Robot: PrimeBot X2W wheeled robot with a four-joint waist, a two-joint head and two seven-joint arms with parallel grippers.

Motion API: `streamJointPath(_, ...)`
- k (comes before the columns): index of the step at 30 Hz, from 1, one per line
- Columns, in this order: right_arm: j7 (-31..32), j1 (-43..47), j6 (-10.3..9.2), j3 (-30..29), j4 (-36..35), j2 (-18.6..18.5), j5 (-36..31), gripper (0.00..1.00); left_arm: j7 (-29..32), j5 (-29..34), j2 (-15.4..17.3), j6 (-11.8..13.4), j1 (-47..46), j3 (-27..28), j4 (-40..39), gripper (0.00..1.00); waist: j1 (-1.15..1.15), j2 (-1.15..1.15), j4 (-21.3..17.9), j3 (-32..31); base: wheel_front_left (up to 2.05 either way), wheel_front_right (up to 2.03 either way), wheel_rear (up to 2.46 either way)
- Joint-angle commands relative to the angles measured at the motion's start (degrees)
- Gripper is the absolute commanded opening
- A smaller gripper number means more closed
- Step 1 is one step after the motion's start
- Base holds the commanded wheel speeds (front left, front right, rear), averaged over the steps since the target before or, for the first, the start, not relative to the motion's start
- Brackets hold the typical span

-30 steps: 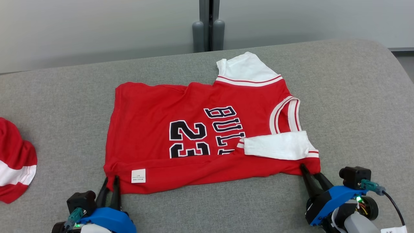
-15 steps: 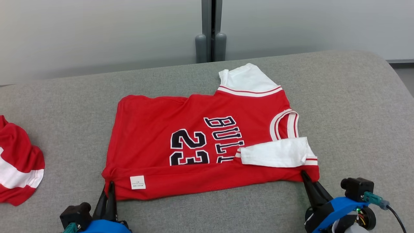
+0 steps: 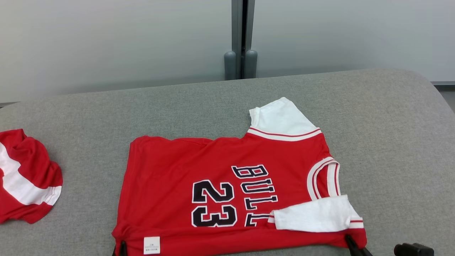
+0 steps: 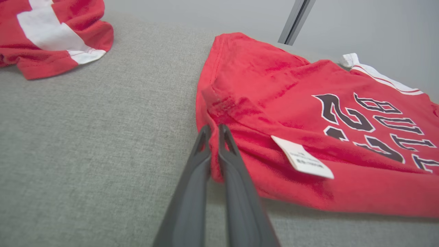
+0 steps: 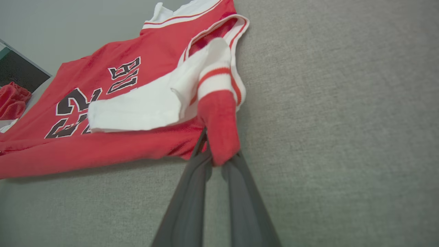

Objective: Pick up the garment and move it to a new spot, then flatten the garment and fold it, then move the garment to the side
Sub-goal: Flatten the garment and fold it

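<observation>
While low, left hand (image 4: pixel 213 127) on garment (image 4: pixel 274 85)

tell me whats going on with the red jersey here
The robot is gripping the jersey by its near edge with both arms. The left gripper is shut on the hem corner beside the white label, and the right gripper is shut on the shoulder corner under the folded-in sleeve. The rest of the jersey lies spread on the grey surface. Another red and white garment lies off to the left.
</observation>
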Motion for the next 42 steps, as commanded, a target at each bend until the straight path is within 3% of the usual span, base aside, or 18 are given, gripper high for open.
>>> streamJointPath(1, 1.7, 2.96, 0.01, -1.29, -2.53, 0.87, -0.83, 0.0, 0.59, -0.34, 0.19, 0.3, 1.58, -0.06, -1.05, 0.0, 0.0, 0.0, 0.1, -0.23, 0.0, 0.0, 0.0)
streamJointPath(3, 3.62, 5.03, 0.01, -2.82, -4.58, 1.83, -1.74, 0.0, 1.28, -0.49, -0.04, 0.75, 2.73, -0.47, -1.99, 0.0, 0.0, 0.0, 0.14, -0.43, 0.0, 0.0, 0.0)
streamJointPath(4, 4.31, 5.75, 0.01, -3.43, -5.47, 2.31, -2.39, 0.19, 1.28, -0.42, -0.1, 0.94, 3.16, -0.61, -2.24, 0.3, 0.0, 0.0, 0.12, -0.52, 0.0, 0.0, 0.0)
streamJointPath(5, 4.95, 6.21, 0.01, -3.84, -6.28, 2.45, -3.71, 0.48, 1.31, -0.17, -0.1, 1.33, 3.39, -0.78, -2.42, 0.7, 0.0, 0.0, 0.08, -0.63, 0.0, 0.0, 0.0)
streamJointPath(6, 5.27, 6.52, 0.01, -4.11, -7.18, 2.61, -5.07, 1.0, 1.08, -0.12, -0.17, 1.5, 3.29, -0.74, -2.85, 1.0, 0.0, 0.0, 0.05, -0.74, 0.0, 0.0, 0.0)
streamJointPath(10, 5.63, 6.52, 0.01, -5.48, -9.64, 4.15, -7.7, 1.0, 0.31, 0.35, -0.33, 1.77, 2.02, -0.99, -4.47, 1.0, 0.0, 0.0, -0.02, -1.06, 0.0, 0.0, 0.0)
streamJointPath(21, -2.41, -0.83, 0.01, -8.28, -17.49, 3.82, -14.92, 1.0, -1.02, 5.17, 1.16, 2.29, -4.95, 0.01, -11.4, 1.0, 0.0, 0.0, -0.43, -1.59, 0.0, 0.0, 0.0)
streamJointPath(28, -4.97, -4.71, 0.01, -8.09, -16.21, 6.21, -19.0, 1.0, -1.06, 8.56, 1.49, 2.56, -8.21, 0.47, -12.08, 1.0, 0.0, 0.0, 0.23, -1.9, 0.0, 0.0, 0.0)
streamJointPath(42, -5.47, -2.67, 0.01, -8.88, -12.04, 9.62, -22.68, 1.0, -1.08, 8.06, 1.72, 1.35, -8.35, 0.48, -4.29, 1.0, 0.0, 0.0, 1.56, -3.63, 0.0, 0.0, 0.0)
